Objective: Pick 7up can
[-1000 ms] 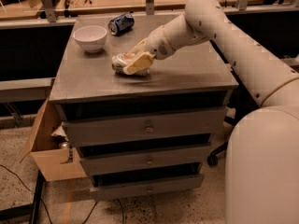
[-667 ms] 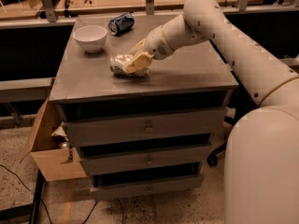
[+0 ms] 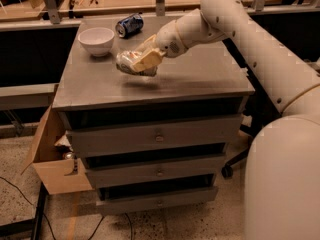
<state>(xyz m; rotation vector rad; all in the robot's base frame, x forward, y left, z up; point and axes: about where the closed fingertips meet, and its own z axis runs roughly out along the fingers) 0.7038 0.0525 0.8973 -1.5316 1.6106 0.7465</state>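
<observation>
The 7up can (image 3: 128,62) is a silvery-white dented can lying sideways. My gripper (image 3: 143,61) is shut on it, its tan fingers (image 3: 148,59) clamped over the can's right half. The can hangs a little above the grey cabinet top (image 3: 200,79), with its shadow on the surface below. My arm reaches in from the upper right.
A white bowl (image 3: 96,40) stands at the back left of the cabinet top. A dark blue can (image 3: 129,24) lies behind the gripper near the back edge. An open cardboard box (image 3: 55,159) sits on the floor at the left. Drawers face front below.
The gripper has lifted the 7up can off the cabinet top; a second ago the can rested on the surface.
</observation>
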